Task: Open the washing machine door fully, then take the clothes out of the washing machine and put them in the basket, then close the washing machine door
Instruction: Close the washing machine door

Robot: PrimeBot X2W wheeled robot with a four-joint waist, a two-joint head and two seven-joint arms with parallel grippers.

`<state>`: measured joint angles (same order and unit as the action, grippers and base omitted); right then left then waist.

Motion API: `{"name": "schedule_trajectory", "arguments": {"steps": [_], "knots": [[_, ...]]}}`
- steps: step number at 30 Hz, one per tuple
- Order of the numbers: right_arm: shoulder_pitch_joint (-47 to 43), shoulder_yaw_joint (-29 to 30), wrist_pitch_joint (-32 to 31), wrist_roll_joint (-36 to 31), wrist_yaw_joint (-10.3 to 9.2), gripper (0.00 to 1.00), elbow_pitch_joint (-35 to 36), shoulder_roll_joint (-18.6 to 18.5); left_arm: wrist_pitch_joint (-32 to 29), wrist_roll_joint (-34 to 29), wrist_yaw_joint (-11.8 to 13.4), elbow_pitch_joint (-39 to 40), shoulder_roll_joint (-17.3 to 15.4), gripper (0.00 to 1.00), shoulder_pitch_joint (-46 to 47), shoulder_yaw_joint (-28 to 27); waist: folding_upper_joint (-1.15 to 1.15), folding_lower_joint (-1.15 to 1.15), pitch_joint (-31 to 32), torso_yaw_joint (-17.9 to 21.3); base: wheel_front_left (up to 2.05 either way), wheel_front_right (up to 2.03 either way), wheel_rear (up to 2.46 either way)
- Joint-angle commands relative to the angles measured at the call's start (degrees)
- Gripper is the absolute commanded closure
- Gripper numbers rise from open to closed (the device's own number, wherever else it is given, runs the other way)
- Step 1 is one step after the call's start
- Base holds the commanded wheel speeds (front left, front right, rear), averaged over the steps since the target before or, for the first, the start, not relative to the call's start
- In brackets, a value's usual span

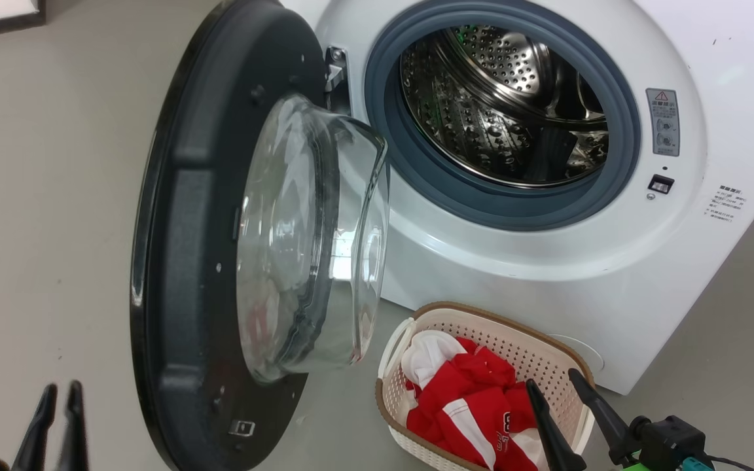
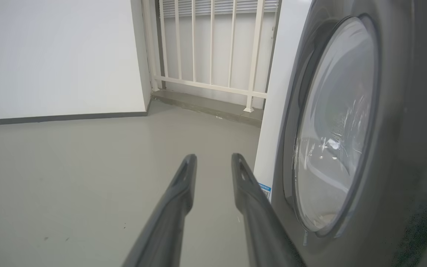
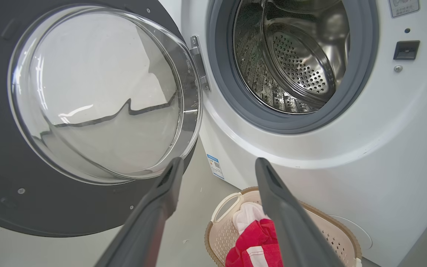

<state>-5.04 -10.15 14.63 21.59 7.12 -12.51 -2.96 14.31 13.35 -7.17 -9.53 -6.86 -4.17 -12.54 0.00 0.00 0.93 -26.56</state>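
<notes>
Door: swung wide for drum access. Clothes: laid in basket, set at machine foot for short transfer. Left gripper, right gripper: jaws parted, nothing held; door closing judged outstanding.

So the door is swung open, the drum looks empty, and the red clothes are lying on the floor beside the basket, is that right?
Not quite. The red clothes lie inside the basket, not beside it; the head view shows them heaped within its cream walls. The door is swung open and the drum looks empty, as you said.
</notes>
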Motion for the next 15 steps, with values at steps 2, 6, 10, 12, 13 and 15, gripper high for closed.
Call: {"name": "schedule_trajectory", "arguments": {"steps": [2,6,10,12,13,15], "knots": [[1.58,-0.96,0.37,-0.18,0.36,0.00,1.44,-0.14,0.69,3.55,-0.31,1.13,-3.52,1.00,4.34,-1.04,0.00,0.00,-0.20,-0.01,0.00,0.00,0.00],[1.79,-1.09,0.37,-0.15,0.36,0.00,1.36,-0.08,0.69,8.32,-0.31,-0.10,-6.99,1.00,7.18,-0.57,0.00,0.00,-0.38,0.14,0.00,0.00,0.00],[2.16,-1.15,0.37,-0.21,0.36,0.00,1.29,-0.04,0.69,15.99,-0.32,-1.87,-11.28,1.00,10.07,2.07,0.00,0.00,-0.80,0.39,0.00,0.00,0.00],[2.44,-1.20,0.37,-0.28,0.36,0.00,1.25,-0.02,0.69,20.15,-0.32,-2.56,-13.98,1.00,11.41,3.54,0.00,0.00,-1.18,0.64,0.00,0.00,0.00],[2.58,-1.21,0.37,-0.32,0.36,0.00,1.22,-0.02,0.69,22.46,-0.32,-2.86,-15.20,1.00,11.97,4.61,0.00,0.00,-1.34,0.77,0.00,0.00,0.00],[2.74,-1.14,0.37,-0.35,0.36,0.00,1.19,0.00,0.69,27.60,-0.32,-3.13,-17.65,1.00,12.78,7.37,0.00,0.00,-1.61,1.06,0.00,0.00,0.00]]}}
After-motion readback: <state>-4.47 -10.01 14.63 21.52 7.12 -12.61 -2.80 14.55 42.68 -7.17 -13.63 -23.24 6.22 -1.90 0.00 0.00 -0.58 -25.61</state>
